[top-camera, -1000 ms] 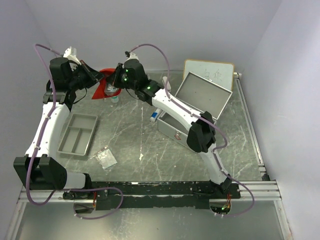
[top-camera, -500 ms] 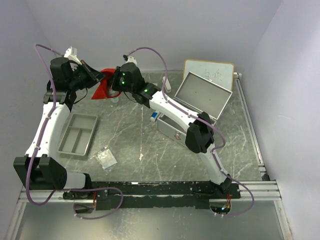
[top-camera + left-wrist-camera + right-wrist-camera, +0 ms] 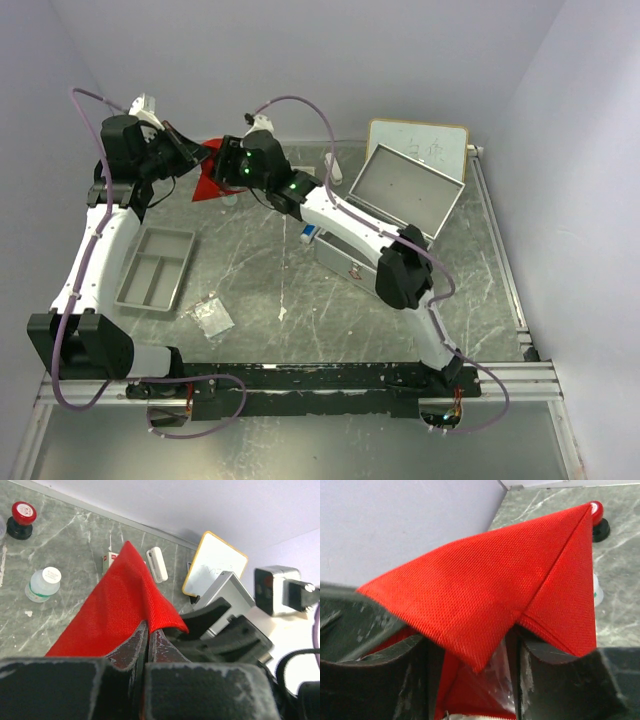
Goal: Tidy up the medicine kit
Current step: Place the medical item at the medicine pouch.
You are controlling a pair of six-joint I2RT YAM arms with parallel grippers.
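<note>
A red fabric pouch hangs above the table's back left. My left gripper is shut on its edge; in the left wrist view the pads pinch a fold of the red pouch at the left gripper. My right gripper is pushed into the pouch mouth from the right. In the right wrist view the right gripper stands open, its fingers apart, with a pouch flap and a clear plastic packet loose between them. The open metal case sits right of centre.
A grey divided tray and a small plastic packet lie front left. Under the pouch stand a white bottle and a red-capped item. A white tube and a yellow-edged white card are at the back.
My right gripper has opened and stayed in place in the pouch mouth. The left gripper keeps its hold and has hardly moved.
</note>
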